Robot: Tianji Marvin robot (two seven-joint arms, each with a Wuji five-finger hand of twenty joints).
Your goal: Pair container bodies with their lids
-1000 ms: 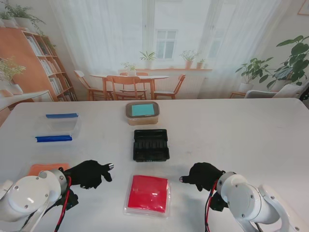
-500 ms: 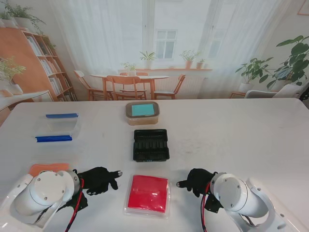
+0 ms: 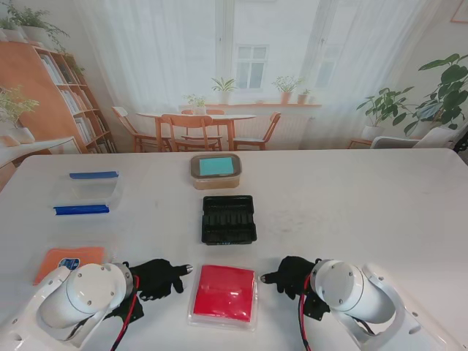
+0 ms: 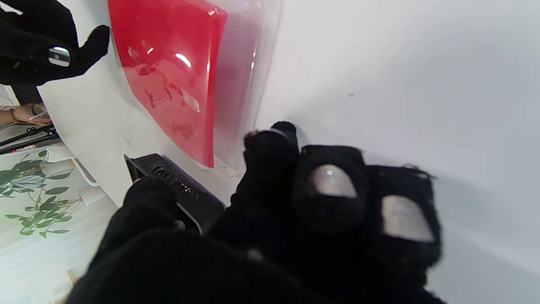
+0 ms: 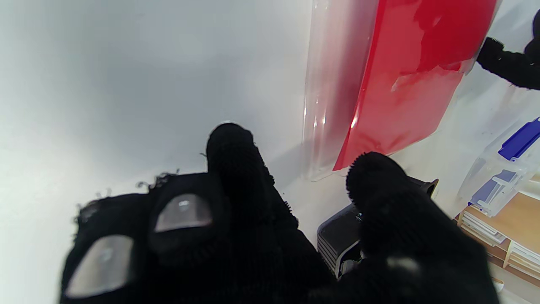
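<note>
Orange lid (image 3: 69, 259) lies far left of the red box (image 3: 223, 292). Just left of that box, the left hand (image 3: 157, 276) hovers empty, index out, other fingers curled. Just right of it, the right hand (image 3: 289, 274) mirrors this. Both seem poised to clasp the box's sides. Beyond it sits a black tray (image 3: 229, 219).

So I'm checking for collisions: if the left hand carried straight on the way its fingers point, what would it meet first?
Most likely the near-left edge of the clear plastic container with the red lid; the left hand points right at it across bare table.
</note>
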